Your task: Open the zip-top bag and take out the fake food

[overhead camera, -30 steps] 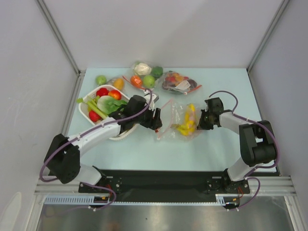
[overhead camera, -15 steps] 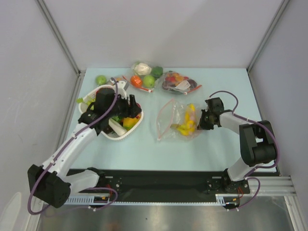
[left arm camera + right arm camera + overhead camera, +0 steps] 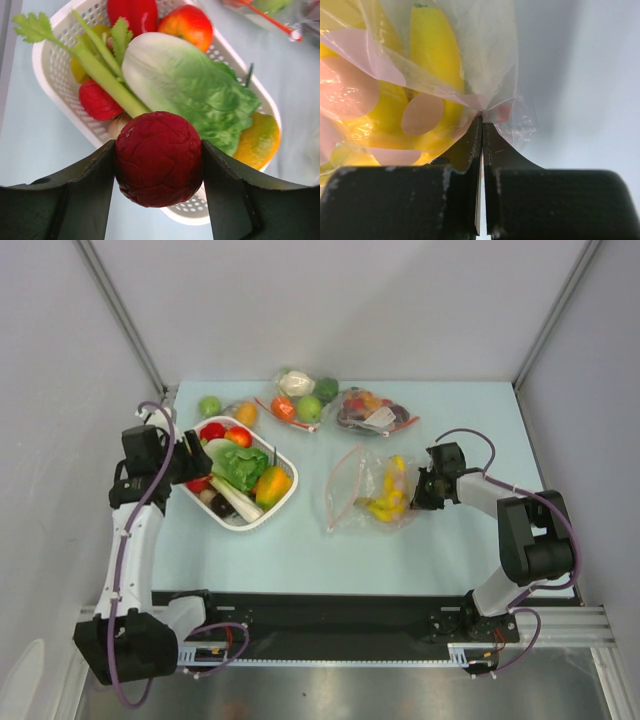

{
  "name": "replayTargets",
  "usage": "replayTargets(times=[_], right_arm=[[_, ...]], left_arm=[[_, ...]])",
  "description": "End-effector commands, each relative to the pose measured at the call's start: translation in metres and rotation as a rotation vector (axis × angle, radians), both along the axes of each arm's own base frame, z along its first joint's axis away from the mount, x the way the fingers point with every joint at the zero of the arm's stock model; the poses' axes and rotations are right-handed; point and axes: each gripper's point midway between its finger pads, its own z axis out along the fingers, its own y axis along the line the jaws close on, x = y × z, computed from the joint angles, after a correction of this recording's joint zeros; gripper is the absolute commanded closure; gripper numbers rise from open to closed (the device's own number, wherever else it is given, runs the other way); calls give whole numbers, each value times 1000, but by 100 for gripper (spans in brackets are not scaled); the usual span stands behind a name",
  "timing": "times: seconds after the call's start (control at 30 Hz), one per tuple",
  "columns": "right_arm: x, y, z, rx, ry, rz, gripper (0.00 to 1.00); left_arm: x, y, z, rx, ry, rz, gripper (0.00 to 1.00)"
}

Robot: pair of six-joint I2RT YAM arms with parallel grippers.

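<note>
Left hand point(image 3: 192, 468), top view: hangs at basket point(image 3: 250, 525) rim, swung over from the bag point(image 3: 350, 480) since 1 second ago; bag lies mid-surface point(image 3: 300, 550), bananas point(image 3: 390, 495) inside.

Left wrist: clamped on red ball point(image 3: 159, 159) above lettuce point(image 3: 190, 90); lower, then release.

Right wrist: right hand point(image 3: 481, 125) pinched together on bag edge; keep hold.

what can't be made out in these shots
- Left wrist view: near rim of the basket is partly hidden behind the dark red ball.
- Top view: that ball is too small to pick out.
- Right wrist view: the zip-top bag runs off the left and top edges; only bananas show inside.
</note>
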Motion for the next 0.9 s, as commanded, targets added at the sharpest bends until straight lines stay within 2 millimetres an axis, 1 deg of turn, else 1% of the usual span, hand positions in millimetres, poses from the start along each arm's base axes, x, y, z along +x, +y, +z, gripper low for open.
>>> replayTargets(times=[0.0,0.03,0.13,0.27,0.33,0.47,0.57,0.7,0.8,0.87], right_arm=[[-9,-10,-5,-46,45,8,100],[-9,-10,-5,-46,44,8,100],[-10,-11,-4,-45,44,5,100],[-9,-9,-6,-35,46,6,100],[-7,-9,-4,-34,40,7,100],[-7,-9,-5,-34,43,8,100],[-6,-8,-5,-28,43,7,100],[-6,-8,-4,-29,41,8,100],[-7,-9,-5,-31,43,9,100],[-8,-8,-6,-29,49,9,100]], left_arm=[[-2,20,-24,9,57,61,65],[-1,26,-27,15,53,78,65],[2,35,-35,37,69,116,65],[6,37,-50,25,94,146,63],[10,39,-52,20,82,158,63],[11,39,-71,10,106,162,60],[14,35,-84,-10,119,142,57],[18,34,-91,-21,117,141,53],[21,31,-96,-30,112,125,48],[23,32,-100,-32,122,123,43]])
